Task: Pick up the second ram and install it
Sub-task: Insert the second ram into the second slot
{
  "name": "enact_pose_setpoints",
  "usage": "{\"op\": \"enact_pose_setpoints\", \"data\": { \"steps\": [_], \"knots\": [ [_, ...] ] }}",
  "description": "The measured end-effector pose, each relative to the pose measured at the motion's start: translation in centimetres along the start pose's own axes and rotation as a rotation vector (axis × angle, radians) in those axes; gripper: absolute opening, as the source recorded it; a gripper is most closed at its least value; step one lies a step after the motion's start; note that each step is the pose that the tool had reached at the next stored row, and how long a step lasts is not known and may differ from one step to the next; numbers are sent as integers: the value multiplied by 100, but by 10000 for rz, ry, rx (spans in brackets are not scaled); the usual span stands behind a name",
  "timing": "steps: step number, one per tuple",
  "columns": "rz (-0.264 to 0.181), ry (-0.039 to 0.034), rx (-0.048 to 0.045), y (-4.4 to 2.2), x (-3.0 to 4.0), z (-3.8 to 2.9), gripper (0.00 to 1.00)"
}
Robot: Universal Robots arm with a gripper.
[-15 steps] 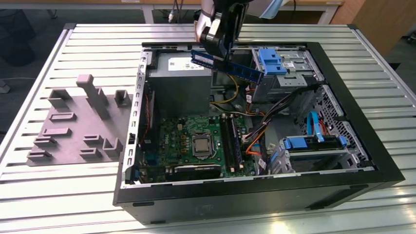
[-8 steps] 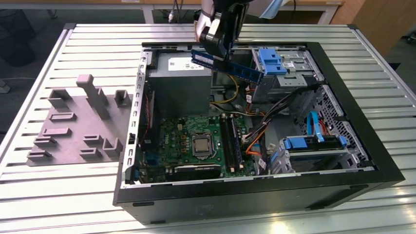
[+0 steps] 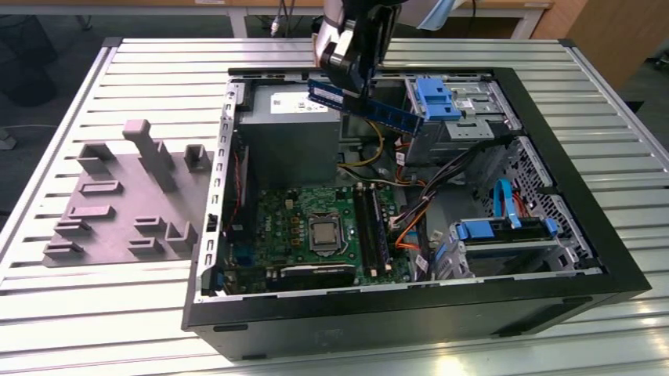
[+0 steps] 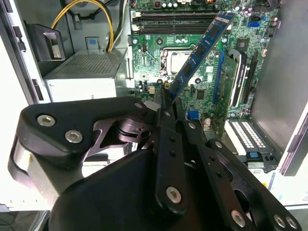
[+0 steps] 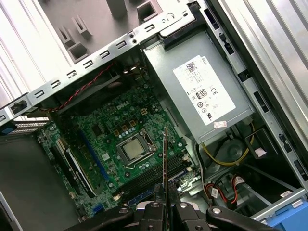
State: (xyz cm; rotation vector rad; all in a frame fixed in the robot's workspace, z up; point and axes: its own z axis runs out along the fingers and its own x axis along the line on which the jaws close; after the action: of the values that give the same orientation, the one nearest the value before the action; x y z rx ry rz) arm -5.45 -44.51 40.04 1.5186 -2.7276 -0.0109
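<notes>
Your claw is pinched nearly closed near the middle of the ram, with only the thickness of the stick between its fingers. The pick-up half of the job looks done. The ram hangs in the air, clear of everything. It is above the case near the corner that holds the supply, and level with or just over the case's rim. In the exterior view the stick runs out from the claw toward the blue drive bracket, tilted down at that end. In the second wrist view the ram slants away from the claw over the board. In the first wrist view you see it edge-on as a thin line rising from the claw, with the socket just beside that line. The slots lie along the board's edge on the side away from the tabletop's fixture, well apart from the stick and lower down in the case. So the install is what remains: the ram touches no slot and is not lined up with their run. You cannot tell from these views whether another stick already sits in one of the slots.
</notes>
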Motion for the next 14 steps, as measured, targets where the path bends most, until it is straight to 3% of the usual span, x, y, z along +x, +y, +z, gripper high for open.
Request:
{"op": "enact_pose_setpoints", "data": {
  "steps": [9,14],
  "knots": [
    [104,-1,-2,0,0,0,14],
    [489,-7,-7,0,0,3,14]
  ]
}}
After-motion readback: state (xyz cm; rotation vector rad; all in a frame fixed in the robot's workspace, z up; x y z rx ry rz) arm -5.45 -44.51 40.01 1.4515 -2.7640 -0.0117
